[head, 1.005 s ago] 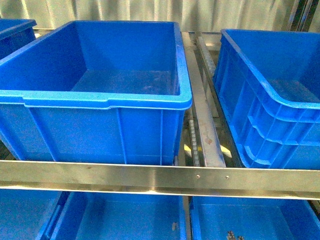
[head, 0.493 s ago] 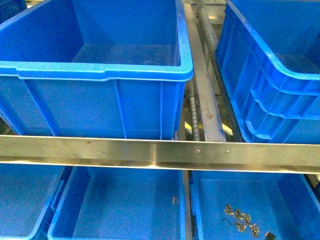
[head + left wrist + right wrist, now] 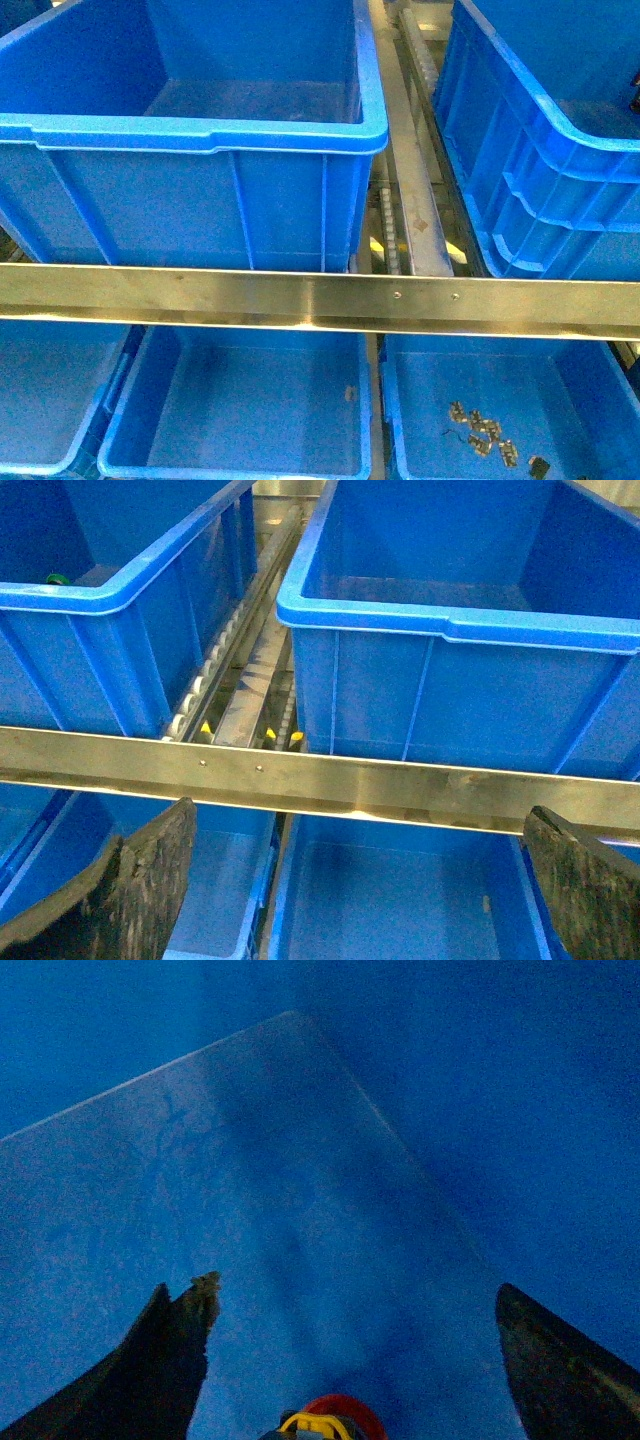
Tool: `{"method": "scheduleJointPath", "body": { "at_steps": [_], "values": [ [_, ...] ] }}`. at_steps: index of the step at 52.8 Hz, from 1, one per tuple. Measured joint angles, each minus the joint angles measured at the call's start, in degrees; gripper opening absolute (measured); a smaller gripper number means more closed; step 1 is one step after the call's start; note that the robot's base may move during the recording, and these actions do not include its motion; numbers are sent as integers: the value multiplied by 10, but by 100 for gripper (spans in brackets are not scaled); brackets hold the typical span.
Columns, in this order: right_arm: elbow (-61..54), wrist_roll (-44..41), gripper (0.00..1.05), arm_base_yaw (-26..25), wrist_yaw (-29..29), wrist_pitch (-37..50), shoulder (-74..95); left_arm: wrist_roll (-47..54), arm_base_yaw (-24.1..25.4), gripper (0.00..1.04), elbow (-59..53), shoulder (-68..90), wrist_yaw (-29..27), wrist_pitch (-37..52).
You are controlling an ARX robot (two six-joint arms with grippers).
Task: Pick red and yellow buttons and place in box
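Two rows of blue bins fill the front view, split by a steel rail running across the rack. Above the rail sits a large bin and, beside it toward the robot's right, a second bin; a roller track runs between the two. Below the rail, a lower bin holds a small scatter of metal parts, and the bin next to it shows only its blue floor.

Only a dark part of the right gripper appears in the front view, at the right edge, in the upper right bin. In the left wrist view the left gripper hangs in front of the rail with its dark fingers spread wide and nothing between them.

The right wrist view looks down at a blue bin floor, so the right gripper is inside a bin, the upper right one. Its fingers stand wide apart. A red button with a yellow ring below its cap shows at the picture's edge, between the fingers near their base; whether it is touched by them cannot be told.
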Motion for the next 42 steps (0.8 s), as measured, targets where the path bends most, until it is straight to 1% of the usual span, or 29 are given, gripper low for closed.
{"method": "scheduleJointPath", "body": {
  "at_steps": [3,6,15,21,31,37,42],
  "values": [
    [-18,5,100,-2,-33,-1,-26,0,0,97,0,0,0,0],
    [-32,2,99,-3,-61,-7,-52,0,0,97,0,0,0,0],
    [-126,-9,99,-7,-168,41,-182,0,0,97,0,0,0,0],
    [-247,-7,99,-15,-257,92,-314,0,0,97,0,0,0,0],
    [-424,27,99,-38,-336,116,-487,0,0,97,0,0,0,0],
    [-513,37,99,-68,-385,92,-594,0,0,97,0,0,0,0],
    [-568,50,99,-93,-409,63,-675,0,0,97,0,0,0,0]
  ]
}}
